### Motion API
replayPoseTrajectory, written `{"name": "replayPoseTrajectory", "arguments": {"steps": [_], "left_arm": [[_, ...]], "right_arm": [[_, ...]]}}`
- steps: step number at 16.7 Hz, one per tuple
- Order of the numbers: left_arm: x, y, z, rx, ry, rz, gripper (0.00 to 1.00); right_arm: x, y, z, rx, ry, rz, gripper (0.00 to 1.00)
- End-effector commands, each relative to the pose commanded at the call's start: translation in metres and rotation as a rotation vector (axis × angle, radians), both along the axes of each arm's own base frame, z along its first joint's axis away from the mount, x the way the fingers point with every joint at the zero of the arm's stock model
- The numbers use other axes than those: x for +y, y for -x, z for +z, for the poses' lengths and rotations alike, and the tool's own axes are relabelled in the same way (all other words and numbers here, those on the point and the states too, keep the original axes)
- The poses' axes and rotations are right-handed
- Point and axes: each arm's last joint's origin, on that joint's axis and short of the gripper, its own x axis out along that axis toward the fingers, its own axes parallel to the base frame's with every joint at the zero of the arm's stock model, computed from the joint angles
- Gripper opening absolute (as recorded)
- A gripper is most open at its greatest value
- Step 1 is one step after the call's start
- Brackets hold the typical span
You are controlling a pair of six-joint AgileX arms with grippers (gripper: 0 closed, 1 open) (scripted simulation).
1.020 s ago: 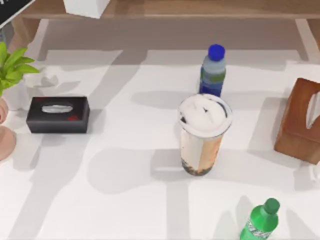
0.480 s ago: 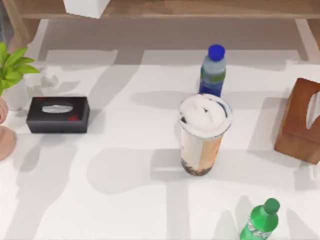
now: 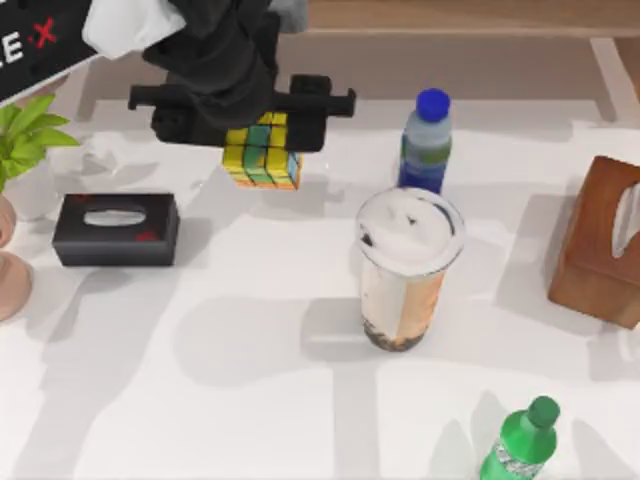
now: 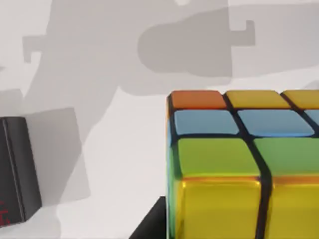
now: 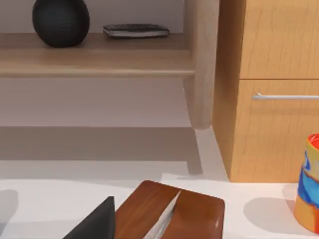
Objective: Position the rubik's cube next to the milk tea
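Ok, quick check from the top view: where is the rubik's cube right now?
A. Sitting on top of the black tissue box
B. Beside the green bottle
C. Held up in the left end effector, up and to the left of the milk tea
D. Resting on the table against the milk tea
C. The rubik's cube sits clamped in the left end effector, apart from the milk tea, which stands lower and to the right.

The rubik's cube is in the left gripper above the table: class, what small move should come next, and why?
Probably carry it toward the milk tea and begin lowering. The left gripper holds the rubik's cube up at the table's far side, left of the cup and apart from it. Bare table lies left of the cup, with the black tissue box farther left.
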Motion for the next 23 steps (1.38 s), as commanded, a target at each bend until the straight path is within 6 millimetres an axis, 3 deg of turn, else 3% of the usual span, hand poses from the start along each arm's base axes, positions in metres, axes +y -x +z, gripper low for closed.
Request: {"name": "replayPoseTrajectory", "arguments": {"steps": [3, 5, 23], "left_arm": [[0.009, 0.015, -0.055, 0.282, -0.085, 0.128, 0.00], [0.007, 0.024, -0.073, 0.367, -0.122, 0.157, 0.00], [0.021, 0.039, -0.081, 0.501, -0.206, 0.130, 0.00]], "right_arm": [[0.000, 0.000, 0.000, 0.000, 0.000, 0.000, 1.00], [0.000, 0.000, 0.000, 0.000, 0.000, 0.000, 1.00], [0.000, 0.000, 0.000, 0.000, 0.000, 0.000, 1.00]]}}
